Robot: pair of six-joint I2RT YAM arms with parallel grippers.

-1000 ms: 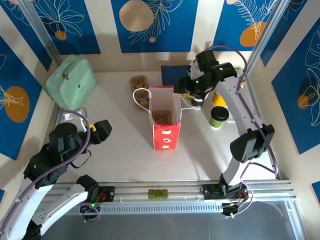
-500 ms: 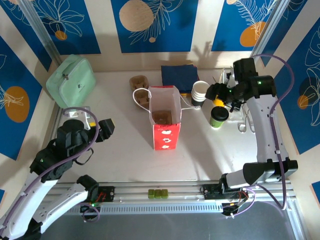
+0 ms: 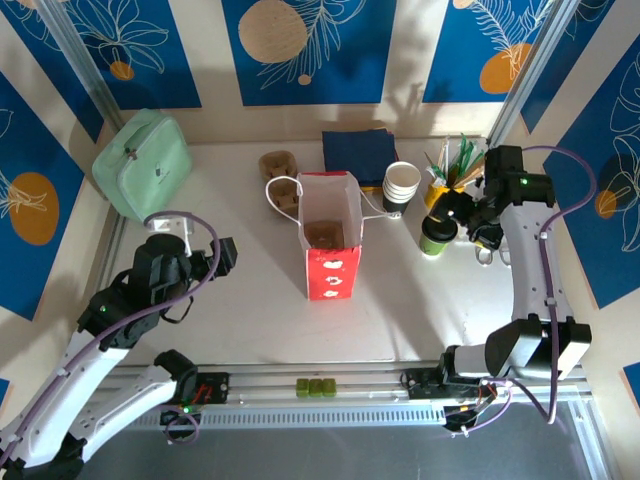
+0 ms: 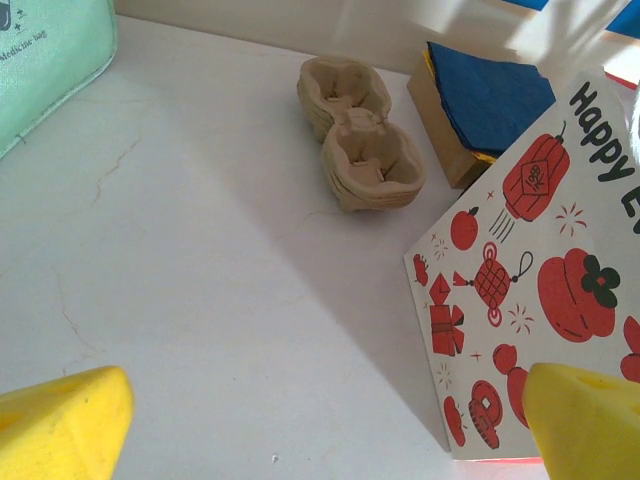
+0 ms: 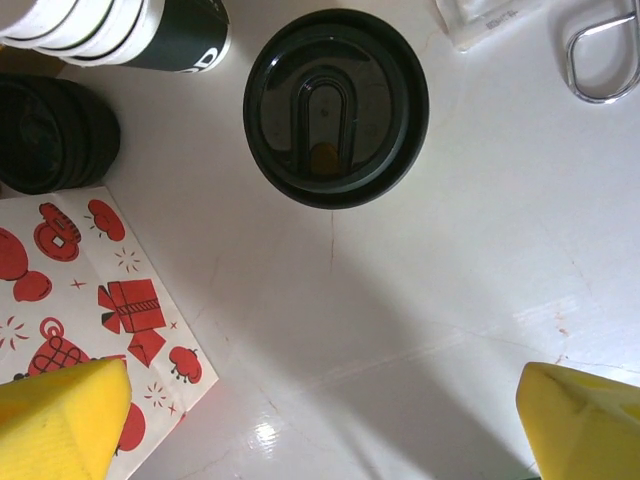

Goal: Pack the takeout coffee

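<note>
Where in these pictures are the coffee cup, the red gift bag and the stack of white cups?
coffee cup point(image 5: 336, 107): right wrist view, middle of its black lid.
red gift bag point(image 3: 331, 272): top view, its red front panel.
stack of white cups point(image 3: 402, 178): top view, the top cup's opening.

The right wrist view's top edge crops the white cups point(image 5: 70, 20).
</note>
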